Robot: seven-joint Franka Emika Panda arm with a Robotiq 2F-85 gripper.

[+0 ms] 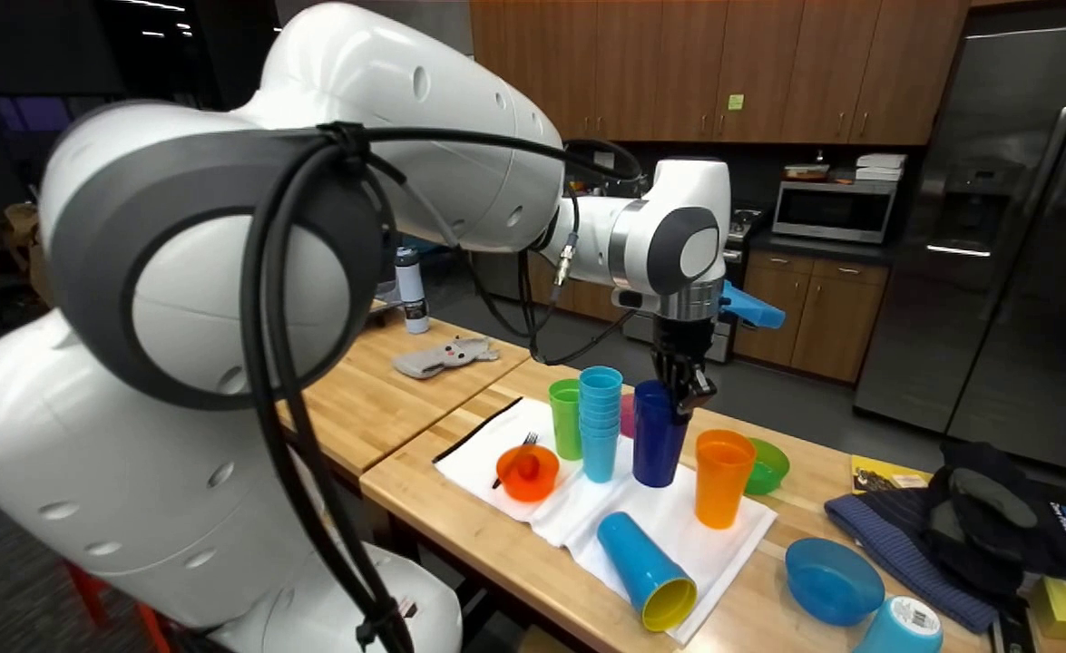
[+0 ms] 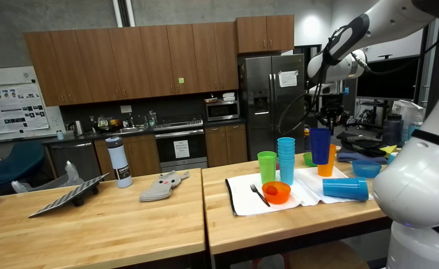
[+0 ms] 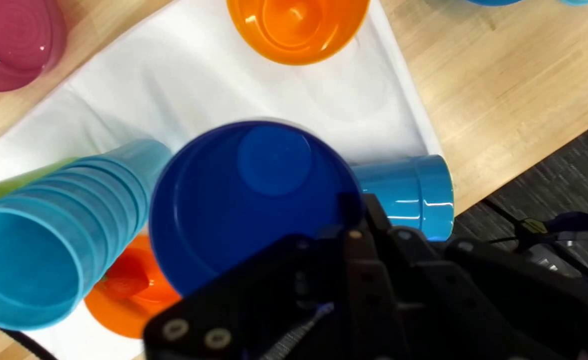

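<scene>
Navy cup [image 2: 320, 146] x1, prob. in gripper [image 2: 331, 126]

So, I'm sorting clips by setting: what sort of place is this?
Probably a kitchen area in a lab or office: an exterior view shows a fridge, an oven and a printed poster.

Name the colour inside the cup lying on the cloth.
The inside is yellow, clearest in an exterior view.
</scene>
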